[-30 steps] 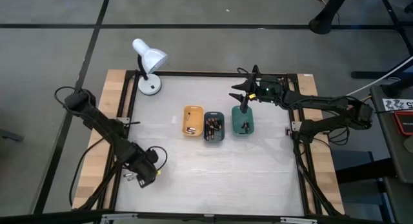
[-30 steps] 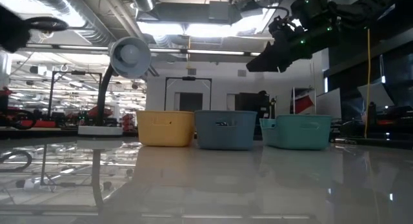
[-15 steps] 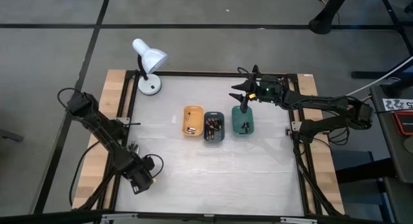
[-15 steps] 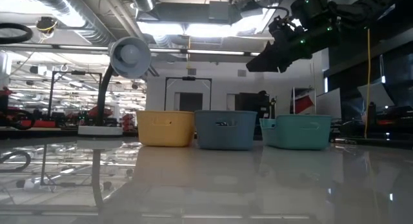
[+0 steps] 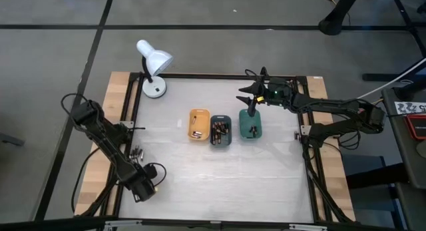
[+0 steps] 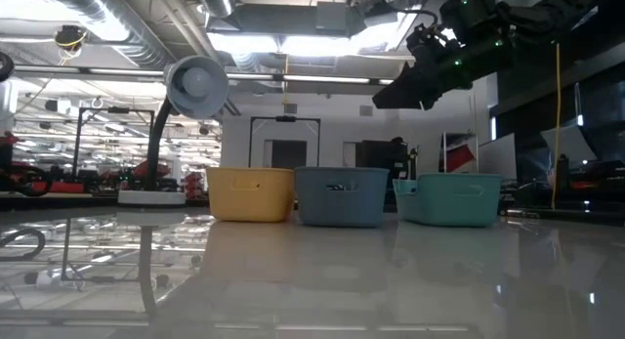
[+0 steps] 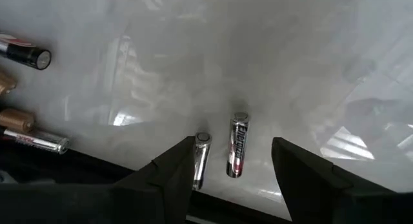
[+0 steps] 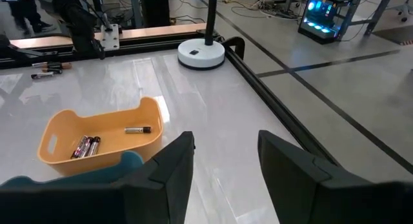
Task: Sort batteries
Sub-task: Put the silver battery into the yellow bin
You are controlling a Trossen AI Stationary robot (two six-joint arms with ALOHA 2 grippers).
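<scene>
Loose batteries (image 7: 237, 144): two silvery cells side by side on the glossy table (image 5: 219, 174), at the near left edge; more along that edge (image 5: 137, 153).
Sorted batteries: some already in the orange tray (image 5: 198, 124), dark teal tray (image 5: 220, 131) and green tray (image 5: 251, 124), mid-table.
Left gripper (image 7: 235, 175): about half open, empty, fingers straddling the two loose cells, low over the near left corner.
Right gripper (image 8: 222, 166): parted, nothing between the fingers, raised over the far end of the green tray.
Handling: likely small, rigid, dense for size; smooth round casing, apt to roll or slip on the slick surface.
Grip point: probably across the mid-body, fingers square to the long axis, one cell only.
</scene>
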